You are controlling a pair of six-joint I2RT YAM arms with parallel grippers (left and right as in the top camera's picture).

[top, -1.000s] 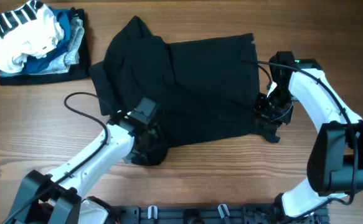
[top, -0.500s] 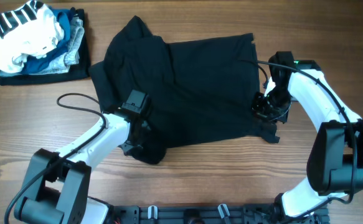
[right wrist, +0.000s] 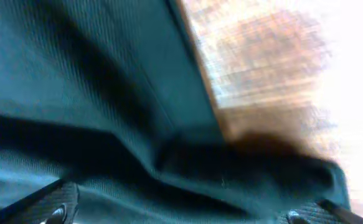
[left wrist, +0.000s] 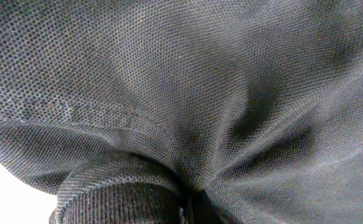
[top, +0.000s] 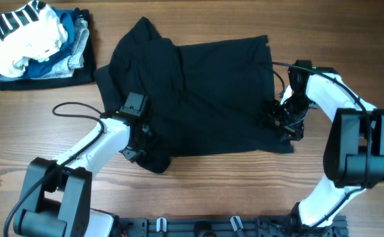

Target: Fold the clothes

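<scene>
The clothes [top: 205, 92], one plain black shirt-like garment, lie spread across the middle of the wooden table [top: 244, 191]. My left gripper [top: 141, 146] sits at the garment's lower left corner, shut on a bunched fold of it. In the left wrist view the black mesh fabric [left wrist: 187, 93] fills the frame and puckers toward the pinch at my left gripper [left wrist: 187, 214]. My right gripper [top: 285, 126] is at the garment's right edge. Its fingertips [right wrist: 61, 210] stand far apart, open, with the dark cloth [right wrist: 106, 93] lying between them.
A small stack of white, striped, blue and grey garments [top: 37, 43] sits at the far left corner. The left arm's black cable [top: 73, 108] loops over the table left of the garment. Bare wood runs along the front edge.
My left gripper closed on the garment's lower left corner and shifted left and up with it. My right gripper went from partly open to wide open at the right edge.
</scene>
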